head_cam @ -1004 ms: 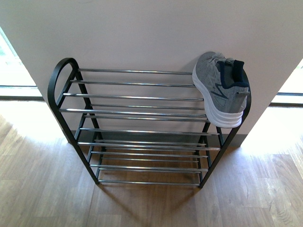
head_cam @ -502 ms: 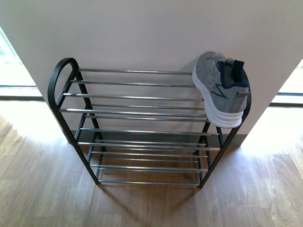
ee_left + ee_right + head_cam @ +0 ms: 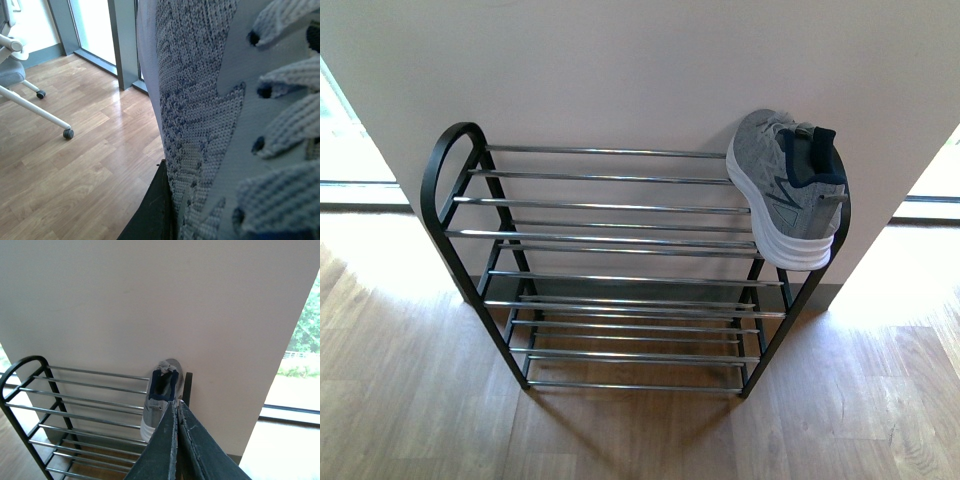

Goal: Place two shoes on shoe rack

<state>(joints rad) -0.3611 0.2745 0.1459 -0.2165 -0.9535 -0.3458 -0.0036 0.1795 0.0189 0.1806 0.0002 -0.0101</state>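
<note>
The black shoe rack (image 3: 448, 160) with thin silver bars stands against a pale wall. One grey knit sneaker (image 3: 785, 195) with a white sole and navy tongue lies tilted on the right end of its top tier. It also shows in the right wrist view, as the sneaker (image 3: 159, 402) on the rack (image 3: 30, 362), just beyond my right gripper (image 3: 176, 406), which is shut on nothing. A second grey sneaker (image 3: 200, 100) fills the left wrist view, with my left gripper (image 3: 170, 197) shut on it. Only one dark finger (image 3: 150, 220) shows. Neither arm appears in the front view.
A wooden floor (image 3: 420, 400) spreads in front of the rack. Bright windows flank the wall (image 3: 620, 70). In the left wrist view an office chair's white leg and castor (image 3: 67, 133) stand on the floor near a grey window frame (image 3: 120, 45).
</note>
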